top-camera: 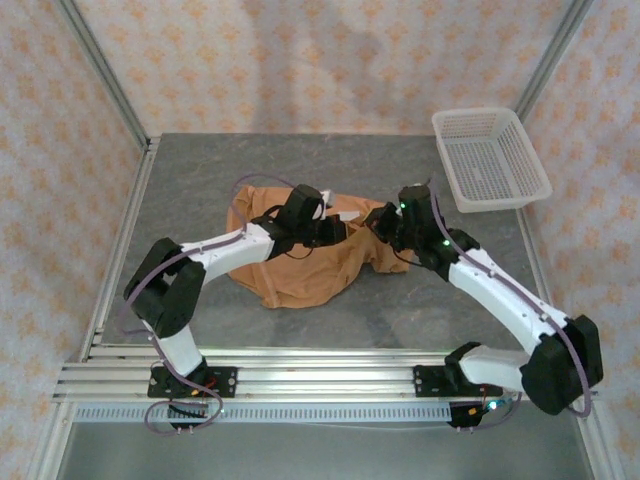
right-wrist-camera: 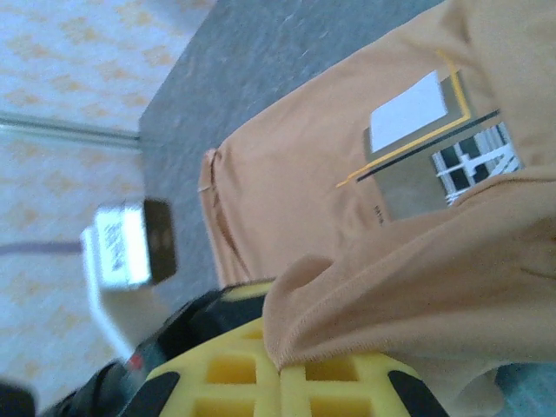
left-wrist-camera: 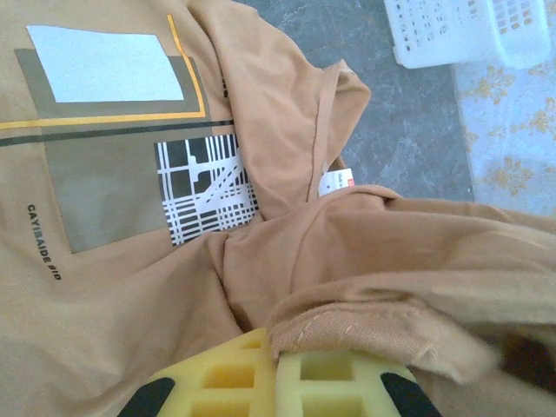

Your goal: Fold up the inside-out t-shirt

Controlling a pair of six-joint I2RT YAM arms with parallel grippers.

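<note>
Caramel inside-out t-shirt (top-camera: 300, 275) is clamped at its edges by left tool (left-wrist-camera: 276, 387) and right tool (right-wrist-camera: 280, 384).

Grey mottled table (top-camera: 300, 330) w/ t-shirt (top-camera: 300, 275) + basket (top-camera: 490, 160) on it.
Orange-tan t-shirt lies bunched approx. mid-table, creased, printed patches facing up in wrist views. White mesh basket sits at far right corner, well apart from the t-shirt, slightly skewed to table edge. Alu rail (top-camera: 320, 375) runs along near edge.
</note>
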